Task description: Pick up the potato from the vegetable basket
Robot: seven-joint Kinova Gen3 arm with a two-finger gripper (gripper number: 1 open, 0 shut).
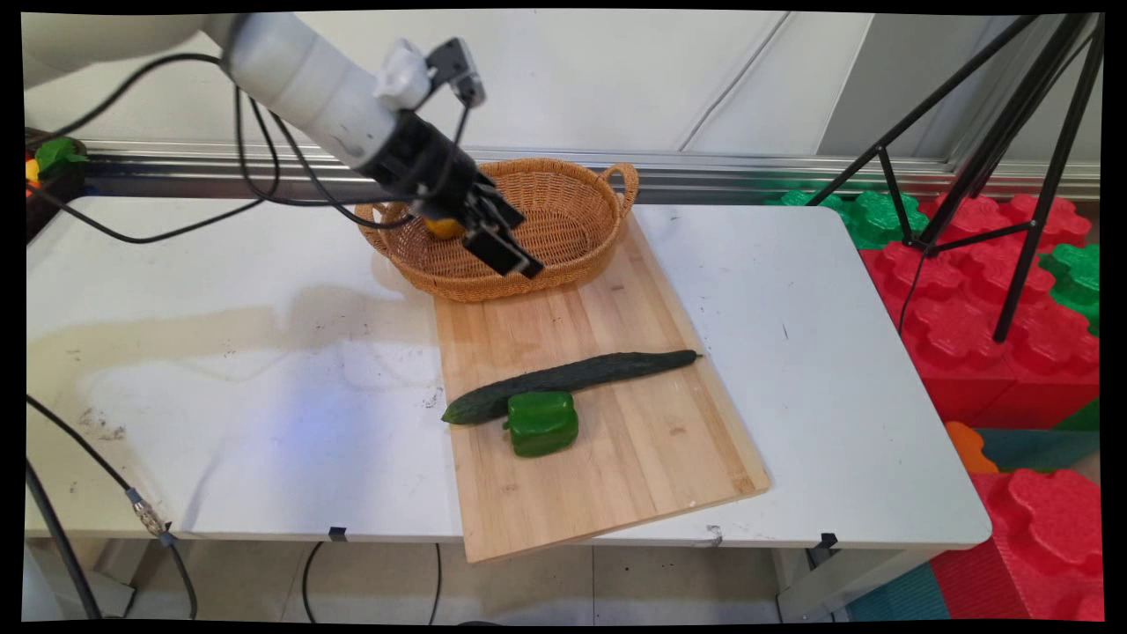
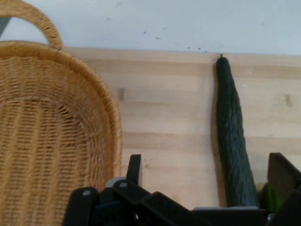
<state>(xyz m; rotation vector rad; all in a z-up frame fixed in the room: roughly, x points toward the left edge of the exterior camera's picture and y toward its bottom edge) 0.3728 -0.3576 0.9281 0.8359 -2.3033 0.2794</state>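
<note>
White table surface fills the main view, with a pale wall behind it and red and green foam blocks plus a black tripod to the right.

Main view:
- A wooden cutting board lies on the table and overhangs the near edge.
- A wicker basket sits on the far end of the board. A yellow-orange object, too hidden to identify, lies inside it.
- A cucumber lies across the board. A green bell pepper sits just near of it, touching or almost touching.
- The gripper hangs tilted over the basket's near side, clear of the board. It holds nothing visible.

Hand view:
- The basket occupies the left, the board the centre, and the cucumber the right.
- The fingers stand wide apart, one beside the basket wall and the other beyond the cucumber. Nothing lies between them.
- A sliver of green pepper shows at the bottom right.

Hazards, as a judgement:
- The lower finger is close to the basket rim. A descent or sideways move could catch the weave and drag or tip the light basket.
- The cucumber is round and may roll if nudged. Contact could also push the pepper toward the near edge.
- The overhanging board could shift or tilt under a downward push near that edge.
- The hanging black cables could snag on the basket handle.
</note>
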